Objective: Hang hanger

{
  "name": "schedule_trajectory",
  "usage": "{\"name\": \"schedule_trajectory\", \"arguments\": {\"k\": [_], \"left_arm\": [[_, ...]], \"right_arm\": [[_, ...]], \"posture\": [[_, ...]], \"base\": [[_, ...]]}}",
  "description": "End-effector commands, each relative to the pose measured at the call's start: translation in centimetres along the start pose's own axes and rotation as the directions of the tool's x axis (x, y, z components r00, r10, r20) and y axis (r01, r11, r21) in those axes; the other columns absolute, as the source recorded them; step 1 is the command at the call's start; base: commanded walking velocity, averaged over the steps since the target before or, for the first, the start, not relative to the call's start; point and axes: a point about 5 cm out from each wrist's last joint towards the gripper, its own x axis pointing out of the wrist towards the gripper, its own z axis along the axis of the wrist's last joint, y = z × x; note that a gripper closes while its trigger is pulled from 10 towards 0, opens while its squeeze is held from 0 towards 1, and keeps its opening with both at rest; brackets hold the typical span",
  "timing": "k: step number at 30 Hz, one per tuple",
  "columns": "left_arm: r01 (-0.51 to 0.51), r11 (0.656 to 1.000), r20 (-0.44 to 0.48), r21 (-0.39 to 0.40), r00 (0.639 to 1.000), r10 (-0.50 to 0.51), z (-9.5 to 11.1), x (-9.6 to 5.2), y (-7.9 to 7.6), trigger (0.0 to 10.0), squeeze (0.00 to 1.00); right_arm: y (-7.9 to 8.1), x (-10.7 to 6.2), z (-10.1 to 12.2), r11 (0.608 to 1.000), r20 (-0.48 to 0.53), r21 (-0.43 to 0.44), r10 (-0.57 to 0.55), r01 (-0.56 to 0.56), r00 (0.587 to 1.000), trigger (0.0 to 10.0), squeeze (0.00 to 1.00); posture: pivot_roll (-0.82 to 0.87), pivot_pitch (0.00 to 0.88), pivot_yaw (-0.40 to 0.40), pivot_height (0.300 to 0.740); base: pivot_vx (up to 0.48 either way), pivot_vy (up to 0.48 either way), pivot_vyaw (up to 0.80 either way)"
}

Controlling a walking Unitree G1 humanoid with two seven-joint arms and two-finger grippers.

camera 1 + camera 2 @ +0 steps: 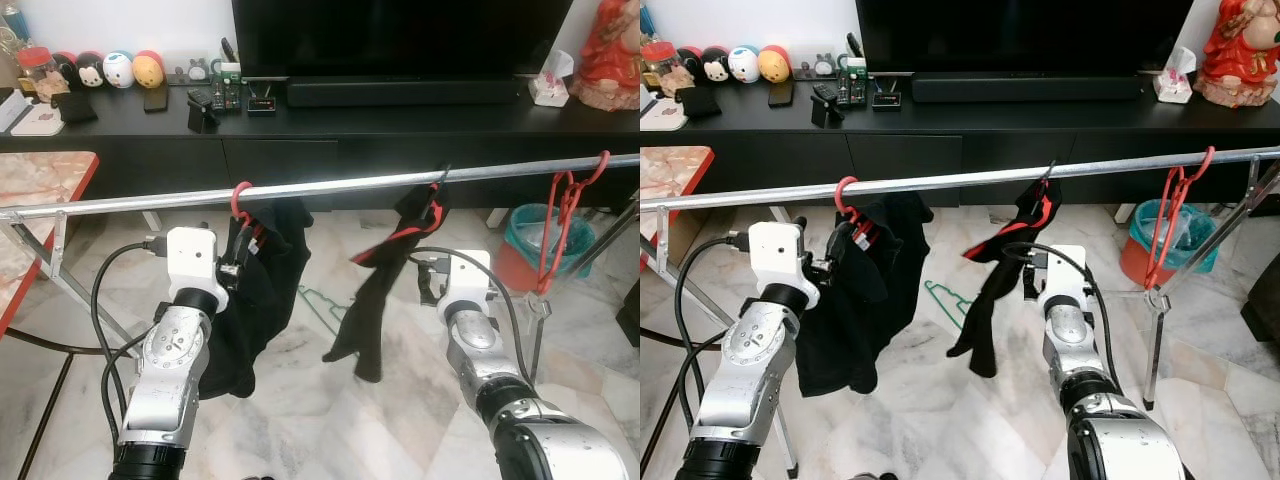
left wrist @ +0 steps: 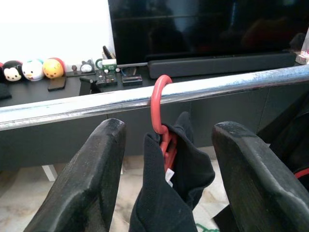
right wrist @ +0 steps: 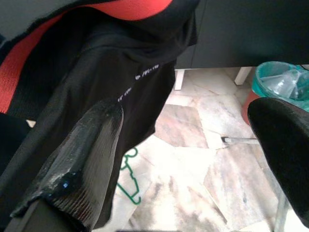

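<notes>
A silver rail [image 1: 130,204] runs across in front of me. A red hanger [image 1: 239,199] carrying a black garment [image 1: 262,290] is hooked over it on the left. My left gripper [image 2: 166,130] is open just below the rail, one finger on each side of the hanger neck and garment top. A black and red garment [image 1: 385,270] hangs from a dark hook [image 1: 440,178] near the rail's middle. Beside its upper part my right gripper [image 3: 193,121] stands open, with the cloth against one finger [image 3: 82,154].
Empty red hangers [image 1: 565,215] dangle at the rail's right end above a teal bin [image 1: 545,235]. A green hanger [image 1: 325,305] lies on the marble floor. Behind stand a black TV cabinet [image 1: 300,130] and TV; a red-edged table [image 1: 40,190] is at left.
</notes>
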Motion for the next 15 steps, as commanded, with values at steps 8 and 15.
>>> {"name": "schedule_trajectory", "arguments": {"k": [8,15], "left_arm": [[0.012,1.0,0.023,-0.009,1.0,-0.012,0.5,0.2,-0.3,10.0,0.0],[0.0,1.0,-0.015,-0.029,1.0,0.0,-0.6,-0.4,-0.3,10.0,0.0]], "right_arm": [[1.3,0.2,2.4,0.993,0.159,0.047,0.1,-0.109,0.982,10.0,0.0],[1.3,-0.1,2.5,0.991,0.205,0.076,0.092,-0.11,0.974,10.0,0.0]], "posture": [[0.03,0.065,-0.011,0.74],[0.03,0.067,-0.01,0.74]], "base": [[0.0,0.0,0.0],[0.0,0.0,0.0]]}}
